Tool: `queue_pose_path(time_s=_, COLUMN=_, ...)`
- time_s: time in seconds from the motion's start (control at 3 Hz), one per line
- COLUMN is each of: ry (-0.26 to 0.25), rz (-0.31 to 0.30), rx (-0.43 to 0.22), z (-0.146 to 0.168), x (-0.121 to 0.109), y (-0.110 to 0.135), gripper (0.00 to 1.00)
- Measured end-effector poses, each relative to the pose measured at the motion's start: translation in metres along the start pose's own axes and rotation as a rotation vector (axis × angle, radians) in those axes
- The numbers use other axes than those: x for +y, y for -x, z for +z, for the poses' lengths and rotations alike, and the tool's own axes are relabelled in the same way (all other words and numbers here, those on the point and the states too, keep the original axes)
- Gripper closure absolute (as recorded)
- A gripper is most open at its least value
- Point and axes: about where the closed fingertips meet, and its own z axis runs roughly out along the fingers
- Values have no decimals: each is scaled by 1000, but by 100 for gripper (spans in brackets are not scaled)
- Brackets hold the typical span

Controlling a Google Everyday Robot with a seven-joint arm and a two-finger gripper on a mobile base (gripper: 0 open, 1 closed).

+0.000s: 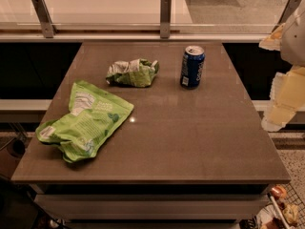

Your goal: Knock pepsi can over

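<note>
The pepsi can (192,67) is dark blue with a silver top rim. It stands upright on the brown table (190,142), toward the far right. My gripper (282,101) is the pale yellow and white shape at the right edge of the camera view. It hangs beyond the table's right side, apart from the can and well to the right of it.
A crumpled green-and-white snack bag (132,73) lies left of the can. A larger green snack bag (86,120) lies flat at the front left. A glass rail with metal posts (165,15) runs behind the table.
</note>
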Motion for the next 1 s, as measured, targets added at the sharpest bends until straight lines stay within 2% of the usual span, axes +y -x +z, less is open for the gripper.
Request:
queue_pose_path(time_s=0.33, ry=-1, rz=0, rx=-1, z=0, x=0, y=0, gripper=0)
queue_pose_path(time_s=0.67, ry=-10, rz=27, rx=-33, z=3, x=-20, y=-2, gripper=0)
queue_pose_path(time_s=1.0, ry=-32, rz=94, rx=-94, z=11, x=-44, y=-7, gripper=0)
